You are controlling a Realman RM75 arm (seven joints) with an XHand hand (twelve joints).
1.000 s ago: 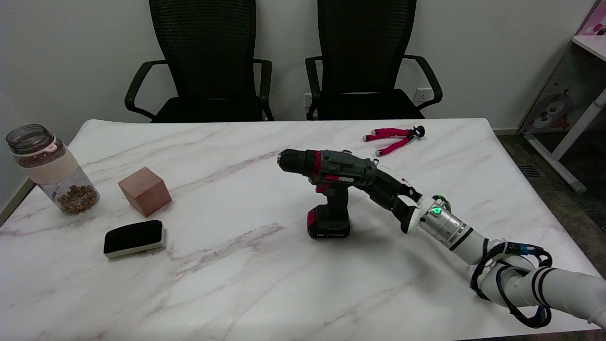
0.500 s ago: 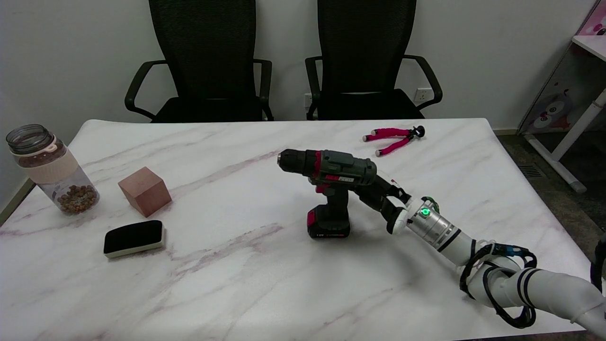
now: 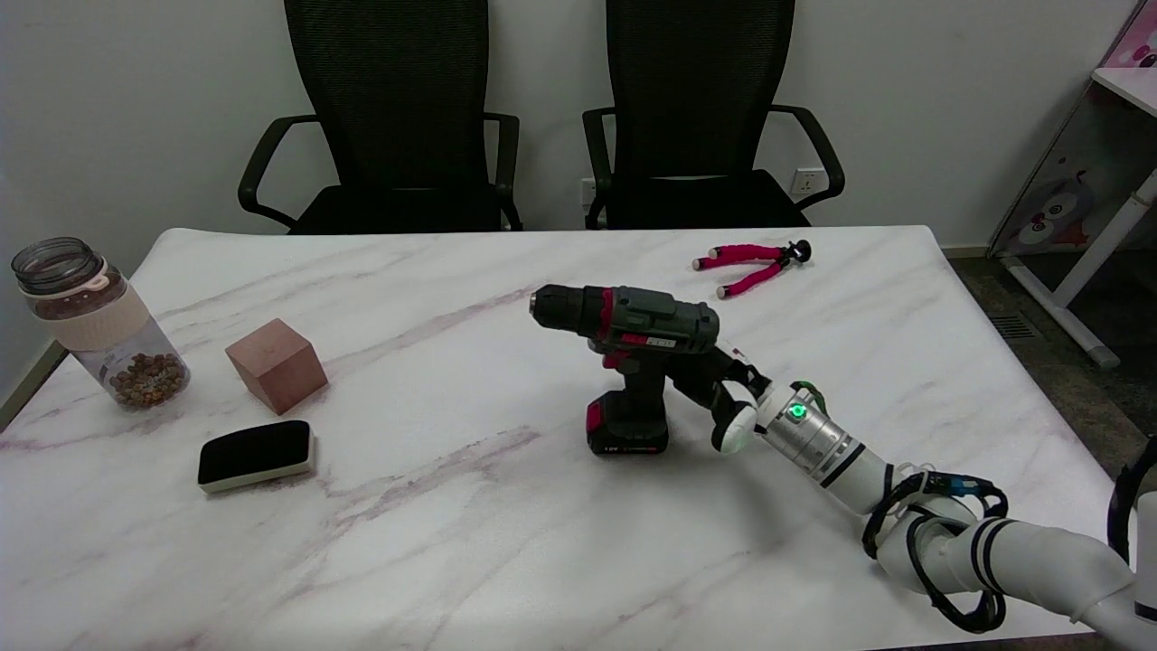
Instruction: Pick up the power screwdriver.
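The fingers (image 3: 700,375) of the right hand (image 3: 723,389) reached behind the handle of the power screwdriver (image 3: 633,362); whether they gripped it could not be told. The screwdriver stood upright on its battery base near the middle of the desk (image 3: 452,542), chuck pointing left. Farther back lay a pink mini tripod (image 3: 750,262).

right hand (image 3: 719,384) fingers hidden behind power screwdriver (image 3: 633,348), grip unclear
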